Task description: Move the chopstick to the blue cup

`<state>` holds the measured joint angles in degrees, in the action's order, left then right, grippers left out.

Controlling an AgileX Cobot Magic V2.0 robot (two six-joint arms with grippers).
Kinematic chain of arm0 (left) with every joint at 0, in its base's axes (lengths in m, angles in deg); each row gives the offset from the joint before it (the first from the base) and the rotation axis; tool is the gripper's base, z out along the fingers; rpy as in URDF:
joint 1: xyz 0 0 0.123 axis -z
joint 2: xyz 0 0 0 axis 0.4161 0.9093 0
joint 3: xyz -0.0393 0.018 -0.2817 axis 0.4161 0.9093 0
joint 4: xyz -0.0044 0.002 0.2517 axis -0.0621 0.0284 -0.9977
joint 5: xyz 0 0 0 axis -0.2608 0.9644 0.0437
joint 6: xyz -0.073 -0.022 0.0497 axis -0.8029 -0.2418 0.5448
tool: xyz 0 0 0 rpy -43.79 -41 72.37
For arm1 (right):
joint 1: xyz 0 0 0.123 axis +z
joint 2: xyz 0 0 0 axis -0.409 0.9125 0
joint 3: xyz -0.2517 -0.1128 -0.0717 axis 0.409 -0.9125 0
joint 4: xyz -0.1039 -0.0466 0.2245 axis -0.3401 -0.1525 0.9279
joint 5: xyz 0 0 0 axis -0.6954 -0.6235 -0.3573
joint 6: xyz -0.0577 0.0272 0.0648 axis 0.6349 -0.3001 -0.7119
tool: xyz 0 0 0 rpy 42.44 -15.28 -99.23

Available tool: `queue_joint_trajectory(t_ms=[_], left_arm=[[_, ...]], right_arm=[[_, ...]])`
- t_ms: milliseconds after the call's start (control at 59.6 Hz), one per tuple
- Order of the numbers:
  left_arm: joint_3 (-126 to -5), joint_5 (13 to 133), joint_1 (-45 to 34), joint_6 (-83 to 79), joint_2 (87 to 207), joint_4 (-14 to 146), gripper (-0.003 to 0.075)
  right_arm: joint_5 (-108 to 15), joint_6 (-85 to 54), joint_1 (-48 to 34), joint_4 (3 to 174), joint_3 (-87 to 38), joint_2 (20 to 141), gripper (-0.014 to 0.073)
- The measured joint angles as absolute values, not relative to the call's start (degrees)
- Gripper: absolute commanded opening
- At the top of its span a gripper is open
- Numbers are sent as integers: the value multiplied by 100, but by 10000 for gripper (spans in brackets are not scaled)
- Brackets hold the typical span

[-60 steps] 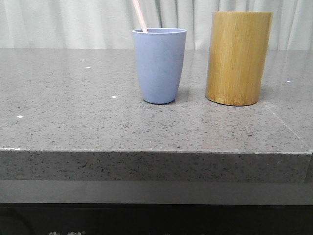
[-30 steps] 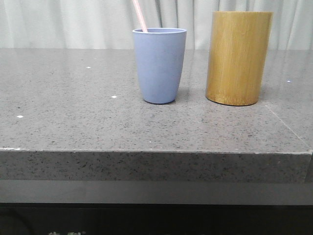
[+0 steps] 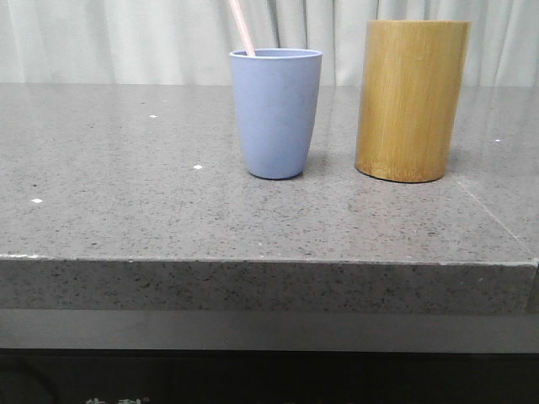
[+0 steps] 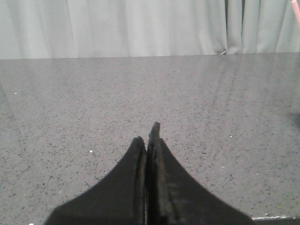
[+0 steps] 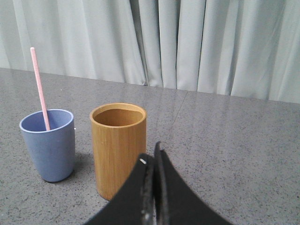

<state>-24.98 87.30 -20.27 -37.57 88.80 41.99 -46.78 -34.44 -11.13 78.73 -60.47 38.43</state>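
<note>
- Curtains (image 3: 126, 38) of pale grey-white cloth hung in folds behind the tabletop (image 3: 126, 210), a grey speckled stone slab with a thick front edge.
- On that slab stood the blue cup (image 3: 276, 114), upright, with the chopstick (image 3: 242, 27) inside it, leaning toward 11 o'clock and rising well above the rim.
- At 3 o'clock from the blue cup stood a taller bamboo cylinder (image 3: 411, 99), upright and open at the top; the two stood near each other with a gap of bare stone between them.
- A few small white specks (image 3: 198, 167) lay on the stone at 9 o'clock from the blue cup, well apart from it.
- In the right wrist view the right gripper (image 5: 152, 161) had its dark jaws pressed together with nothing between them; it sat low in front of the bamboo cylinder (image 5: 118, 147), hiding part of its base, with the blue cup (image 5: 48, 144) and chopstick (image 5: 40, 89) beyond.
- In the left wrist view the left gripper (image 4: 149, 136) was likewise pinched together and empty above bare tabletop (image 4: 70, 108), with a sliver of the chopstick (image 4: 296, 9) at the frame's edge.
- Some white characters (image 3: 114, 401) showed on the dark panel below the tabletop edge, cut off and unreadable.
</note>
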Motion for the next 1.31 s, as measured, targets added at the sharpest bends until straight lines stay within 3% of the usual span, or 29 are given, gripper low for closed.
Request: queue_joint_trajectory(t_ms=[369,1308], left_arm=[[-788,7112,-2040,-3757,8880,4210,-19],[-788,6618,-2040,-3757,8880,4210,-19]], right_arm=[[-4678,-3444,-1113,7873,-6051,3830,-112],[-4655,-3444,-1113,7873,-6091,3830,-112]])
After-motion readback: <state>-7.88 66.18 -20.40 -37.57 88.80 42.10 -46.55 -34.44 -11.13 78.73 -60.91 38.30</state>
